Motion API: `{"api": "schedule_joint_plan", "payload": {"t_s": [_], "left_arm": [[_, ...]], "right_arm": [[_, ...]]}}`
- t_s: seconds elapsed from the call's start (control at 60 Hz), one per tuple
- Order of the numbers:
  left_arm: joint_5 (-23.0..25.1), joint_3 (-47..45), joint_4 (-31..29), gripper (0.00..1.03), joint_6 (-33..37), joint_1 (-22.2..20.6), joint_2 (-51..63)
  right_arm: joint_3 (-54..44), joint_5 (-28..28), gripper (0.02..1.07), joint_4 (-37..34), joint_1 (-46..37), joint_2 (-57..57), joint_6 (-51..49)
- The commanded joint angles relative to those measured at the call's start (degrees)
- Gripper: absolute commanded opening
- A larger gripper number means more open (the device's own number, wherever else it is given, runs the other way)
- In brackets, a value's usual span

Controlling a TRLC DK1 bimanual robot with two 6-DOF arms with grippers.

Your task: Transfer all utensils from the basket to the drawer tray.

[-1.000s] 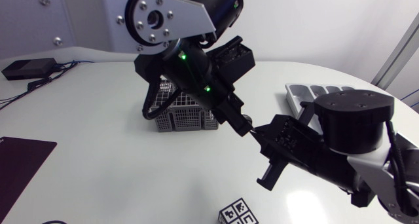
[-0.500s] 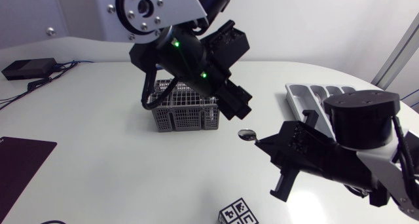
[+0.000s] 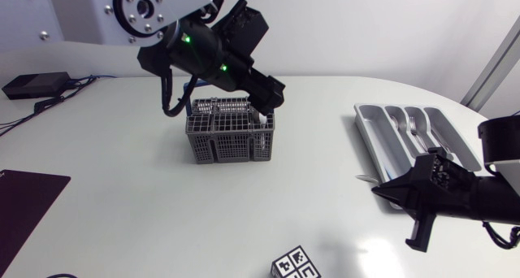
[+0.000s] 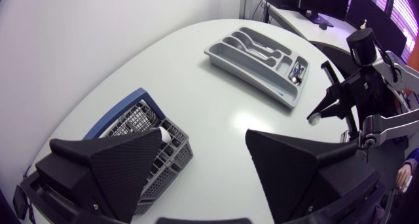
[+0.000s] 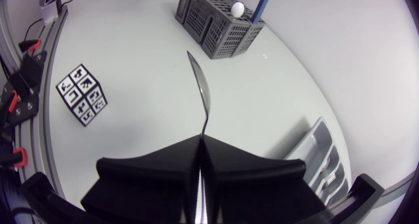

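The right tool is pinching the handle of a slim silver metal spoon. It is holding the spoon over the white worktop, near a corner of the grey compartmented drawer tray (some cutlery is already lying in it). The left tool is hanging over one end of the grey plastic mesh basket, fingers spread wide and gripping nothing.
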Motion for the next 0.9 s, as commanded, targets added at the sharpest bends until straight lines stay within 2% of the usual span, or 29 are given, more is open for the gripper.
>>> {"api": "schedule_joint_plan", "payload": {"t_s": [0.0, 0.2, 0.433, 0.683, 0.883], "left_arm": [[-0.2, -2.6, 1.5, 0.90, 0.9, 1.1, 2.1], [-0.2, -5.0, 5.5, 0.90, 0.9, 2.1, 4.3], [-0.2, -6.0, 9.1, 0.90, -0.3, 3.2, 6.9], [-0.2, -7.4, 13.4, 0.90, -2.0, 3.7, 8.7], [-0.2, -7.2, 15.5, 0.90, -3.0, 3.7, 10.5]], "right_arm": [[1.6, -2.6, 0.07, -2.6, -6.8, 3.0, -10.8], [6.5, -6.5, 0.07, -8.0, -23.6, 15.3, -30.6], [13.7, -7.1, 0.07, -8.3, -37.7, 28.5, -46.5], [21.8, -4.9, 0.07, -6.8, -43.0, 38.6, -54.1], [22.9, 0.1, 0.08, -0.8, -43.2, 45.2, -58.1]]}}
